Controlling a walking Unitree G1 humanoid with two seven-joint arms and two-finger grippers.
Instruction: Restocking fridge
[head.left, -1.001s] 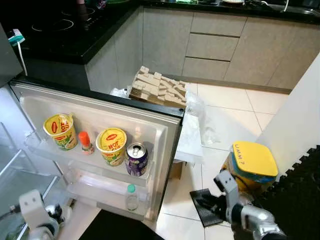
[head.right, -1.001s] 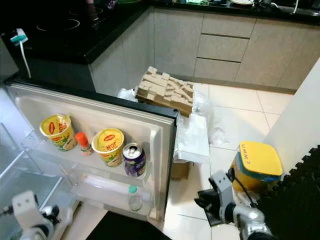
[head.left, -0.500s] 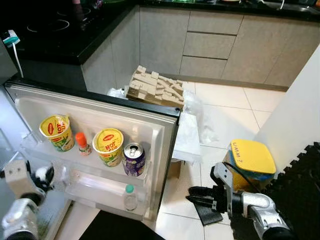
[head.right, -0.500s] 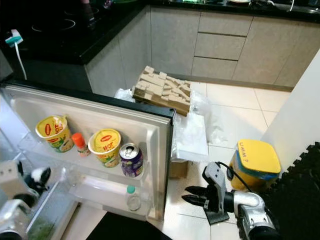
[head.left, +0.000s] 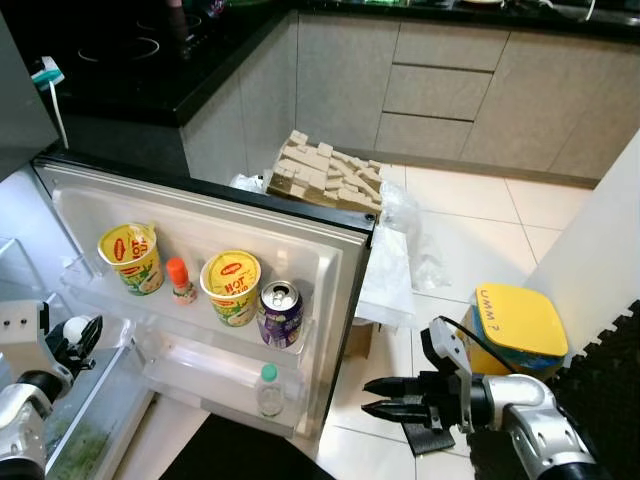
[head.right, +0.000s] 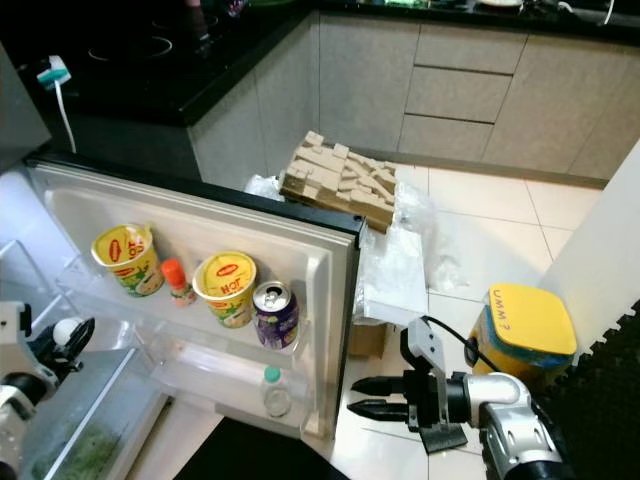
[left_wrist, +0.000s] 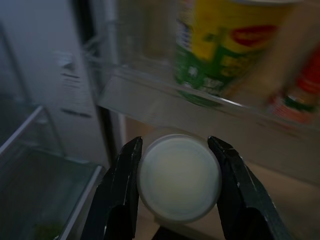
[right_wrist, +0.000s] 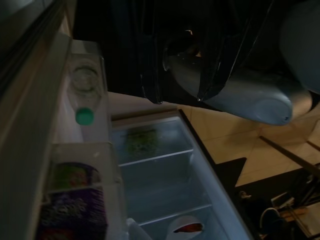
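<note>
Head views – left gripper (head.left: 75, 335): I am holding a small white-capped bottle (head.left: 77, 329) pinched between the fingers, low beside the open fridge door (head.left: 330, 270).
Head views – door shelf (head.left: 190, 320): it is sitting ahead of and above the bottle, carrying two noodle cups (head.left: 132, 258), a small sauce bottle (head.left: 181, 281) and a can (head.left: 280, 314); a gap is showing at its near end.
Head views – right gripper (head.right: 385, 396): it is hanging past the door edge, fingers slightly parted and empty, above the tiled floor.
Left wrist view – bottle cap (left_wrist: 179, 177): it is filling the space between both fingers (left_wrist: 120, 192), touching each; a cup (left_wrist: 227, 47) is looming beyond and above.
Left wrist view – advice: I am judging it best to lift above the shelf lip first, keeping the bottle upright, then lower it beside the cup.
Right wrist view – water bottle (right_wrist: 84, 87): it is standing in the lower door bin, away from these fingers.
</note>
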